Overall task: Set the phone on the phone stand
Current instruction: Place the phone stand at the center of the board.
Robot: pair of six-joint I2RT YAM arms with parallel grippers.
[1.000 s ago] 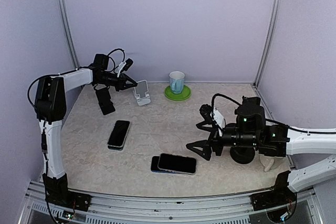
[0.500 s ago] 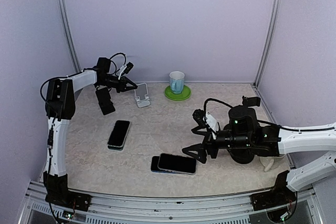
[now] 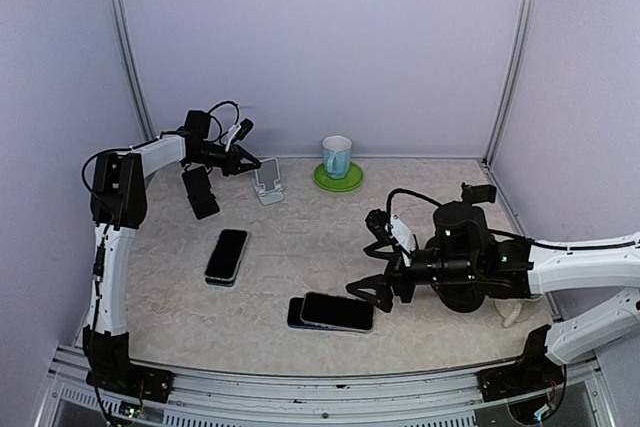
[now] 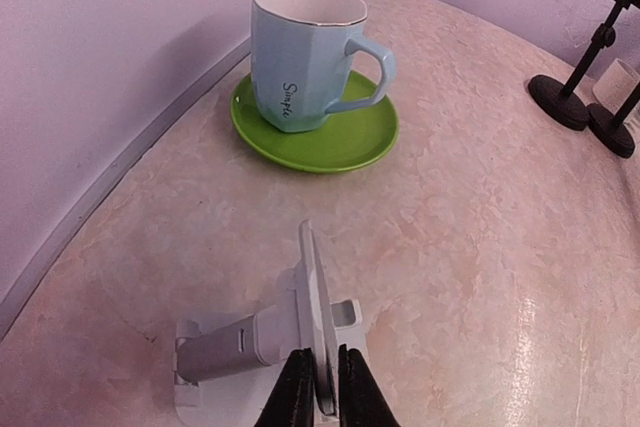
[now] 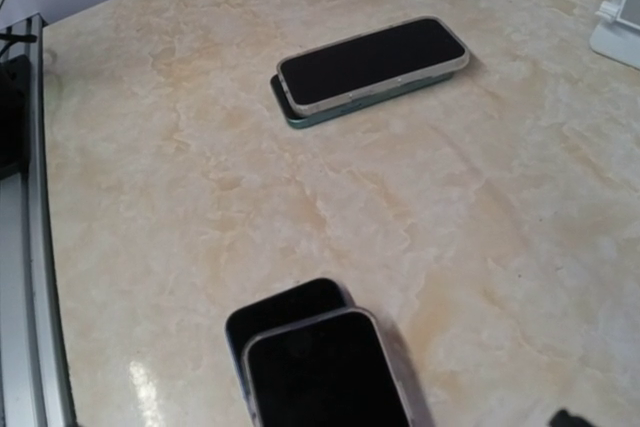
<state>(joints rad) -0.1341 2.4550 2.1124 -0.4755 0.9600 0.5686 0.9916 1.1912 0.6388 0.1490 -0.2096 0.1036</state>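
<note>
Your right fingers (image 3: 375, 290) have swung down beside the stacked phones (image 3: 332, 312), which lie flat on the surface (image 3: 300, 237); they're spread wide, holding nothing. Your left fingers (image 4: 297, 392) are opening around the phone stand's upright plate, near the mug (image 4: 300, 57).

The phone stand (image 3: 268, 181) is white, with a thin back plate rising from a flat base that has a front lip. It stands upright on the table (image 3: 300, 237) in the upper left-centre of the overhead frame, close to the back wall. Four phones lie flat with dark screens up, in two pairs: the left stack (image 3: 227, 254) left of centre, and the lower stack (image 3: 338, 311) at lower centre, its top phone offset right of the one beneath.
</note>
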